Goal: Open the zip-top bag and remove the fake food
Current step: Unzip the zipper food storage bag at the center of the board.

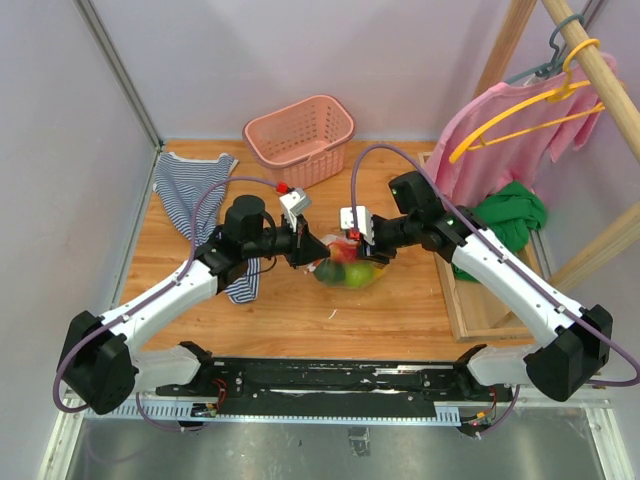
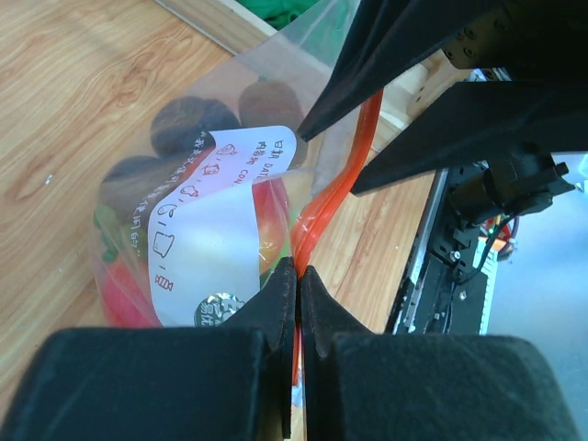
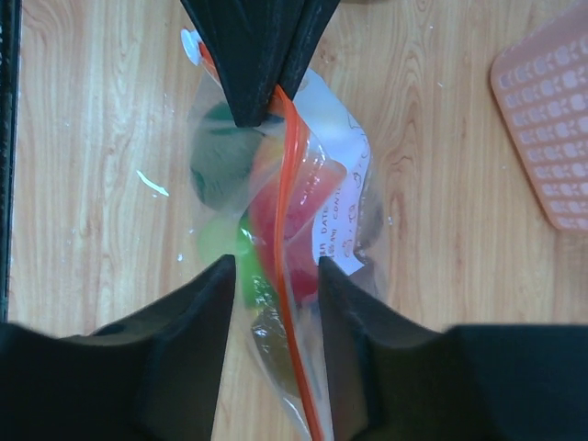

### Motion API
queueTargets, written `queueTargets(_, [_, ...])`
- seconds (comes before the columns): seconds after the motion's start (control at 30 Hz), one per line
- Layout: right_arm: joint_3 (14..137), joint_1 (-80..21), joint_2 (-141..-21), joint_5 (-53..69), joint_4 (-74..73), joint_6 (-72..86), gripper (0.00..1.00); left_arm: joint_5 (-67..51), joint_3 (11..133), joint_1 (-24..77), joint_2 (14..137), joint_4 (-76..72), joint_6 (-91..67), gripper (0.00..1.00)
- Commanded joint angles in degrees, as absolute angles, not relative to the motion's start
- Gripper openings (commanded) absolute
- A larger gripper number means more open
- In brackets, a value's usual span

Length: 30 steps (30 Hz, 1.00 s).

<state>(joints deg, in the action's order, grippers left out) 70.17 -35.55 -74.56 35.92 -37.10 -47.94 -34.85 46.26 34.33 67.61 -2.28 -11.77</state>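
The clear zip-top bag (image 1: 350,272) is held up over the wooden table between both arms, and its red-orange zip strip (image 3: 287,184) runs lengthwise. Inside is fake food: a red piece (image 3: 303,211), a dark green one (image 3: 220,165), a light green one (image 3: 216,241) and dark pieces (image 2: 188,124). A white label (image 2: 216,225) is on the bag. My left gripper (image 2: 298,274) is shut on the zip strip at one end. My right gripper (image 3: 276,266) is open, with one finger on each side of the strip at the other end.
A pink slotted basket (image 1: 300,135) stands at the back. A striped cloth (image 1: 195,185) lies at the left. On the right are a wooden rack base (image 1: 470,295), a green cloth (image 1: 512,215) and a pink shirt (image 1: 520,125) on a yellow hanger.
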Motion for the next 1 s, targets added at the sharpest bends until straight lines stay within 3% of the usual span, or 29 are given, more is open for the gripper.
queueTargets(0.0, [69.3,-36.12,-74.72,32.66,-35.89,-46.31,0.34,-37.15,47.67,34.89,67.48,-3.61,-11.58,0.0])
queueTargets(0.17, [68.11,-35.76,-73.85,32.48,-35.16,-44.74,0.01,-37.17,44.86,34.89,66.06,-8.29,-14.29,0.08])
queueTargets(0.23, [67.84,-34.91,-73.1,34.17,-35.04,-44.01,0.01,-36.76,43.83,34.89,64.84,-9.78,-15.1,0.18])
queueTargets(0.43, [67.21,-28.74,-71.28,41.9,-33.71,-40.29,0.01,-31.99,37.53,34.72,56.12,-16.52,-16.7,0.71])
queueTargets(0.53, [66.83,-26.15,-70.53,45.37,-32.74,-38.43,0.01,-29.11,33.52,34.54,51.83,-19.94,-16.9,0.85])
queueTargets(0.7, [66.21,-24.37,-70.35,47.71,-31.11,-35.47,0.01,-29.42,25.23,34.54,47.17,-28.7,-14.12,0.87])
queueTargets(0.87, [65.91,-23.74,-70.88,48.31,-30.41,-34.53,0.01,-29.9,10.27,34.54,43.8,-53.0,-8.98,0.86])
queueTargets(0.97, [65.53,-23.66,-70.84,48.81,-30.42,-34.86,0.01,-28.79,5.08,34.54,44.09,-60.12,-4.98,0.84])
